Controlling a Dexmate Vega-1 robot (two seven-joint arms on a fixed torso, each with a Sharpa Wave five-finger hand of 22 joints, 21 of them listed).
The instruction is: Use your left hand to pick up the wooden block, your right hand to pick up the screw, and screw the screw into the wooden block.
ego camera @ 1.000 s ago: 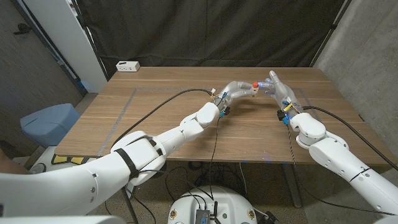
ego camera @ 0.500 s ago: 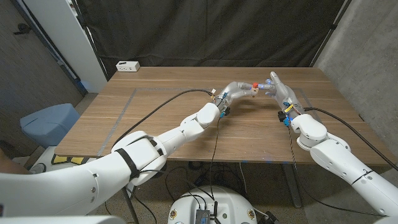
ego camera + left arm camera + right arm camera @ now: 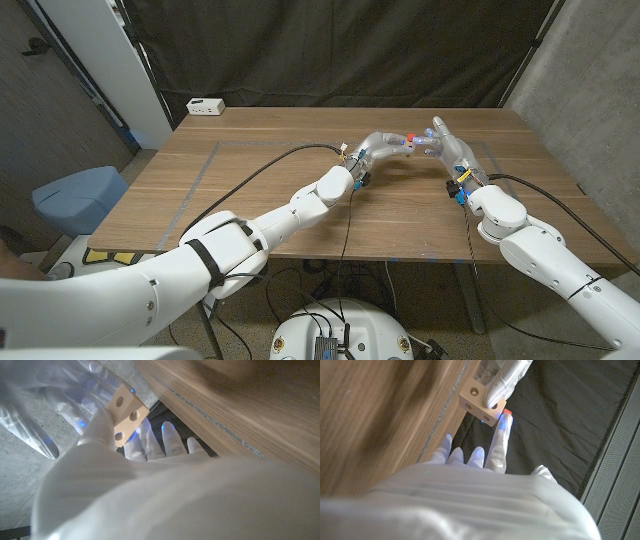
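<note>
My left hand (image 3: 375,150) holds the wooden block (image 3: 405,146) up over the far middle of the table. The block (image 3: 125,412) is pale with round holes, pinched between my left hand's fingers (image 3: 102,425). The screw (image 3: 410,134) has a red head and sits at the block's edge (image 3: 480,402). My right hand (image 3: 447,145) is just right of it with fingers stretched out. One fingertip (image 3: 501,435) touches the red head (image 3: 506,411), while the thumb (image 3: 542,472) stays apart. The screw's shaft is hidden.
The wooden table (image 3: 250,190) carries a white socket box (image 3: 206,106) at its far left corner. A black cable (image 3: 270,160) runs along my left arm. A blue seat (image 3: 80,195) stands off the table's left side, and dark curtains hang behind.
My right hand's fingers have edged a little left toward the block and screw. My left hand keeps the block in almost the same place.
</note>
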